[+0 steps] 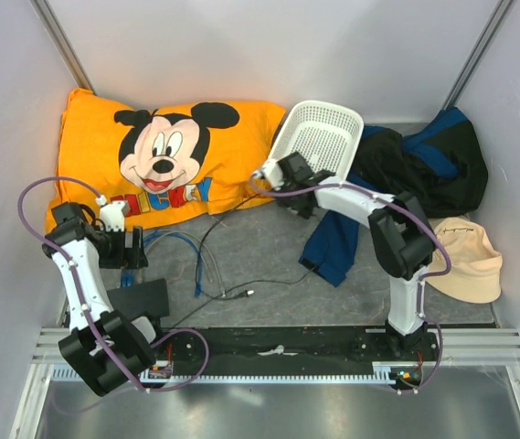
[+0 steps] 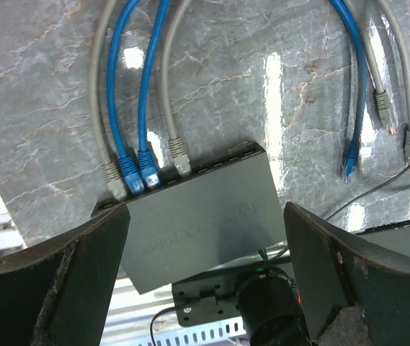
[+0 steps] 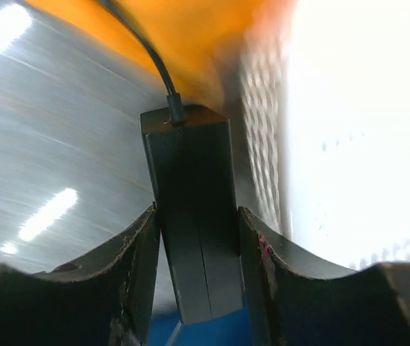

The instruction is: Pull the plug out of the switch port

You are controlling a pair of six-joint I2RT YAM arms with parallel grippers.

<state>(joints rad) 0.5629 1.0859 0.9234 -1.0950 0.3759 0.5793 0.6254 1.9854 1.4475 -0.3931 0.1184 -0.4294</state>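
Observation:
The switch port (image 2: 205, 216) is a flat dark-grey box lying under my left gripper (image 2: 206, 223); it also shows in the top view (image 1: 145, 297). Two grey plugs (image 2: 180, 155) and two blue plugs (image 2: 138, 171) sit in its far edge. My left gripper (image 1: 134, 249) is open, its fingers (image 2: 82, 274) wide apart on either side of the box and holding nothing. My right gripper (image 3: 197, 238) is shut on a small black power brick (image 3: 190, 180) with a thin black cord (image 3: 150, 54), up by the white basket (image 1: 319, 137) in the top view (image 1: 285, 176).
Loose blue and grey cable ends (image 2: 349, 162) lie on the marble-patterned table to the right of the switch. An orange Mickey pillow (image 1: 159, 155) lies at the back left. Dark clothes (image 1: 424, 155), a blue cloth (image 1: 333, 242) and a beige cap (image 1: 465, 261) lie at the right.

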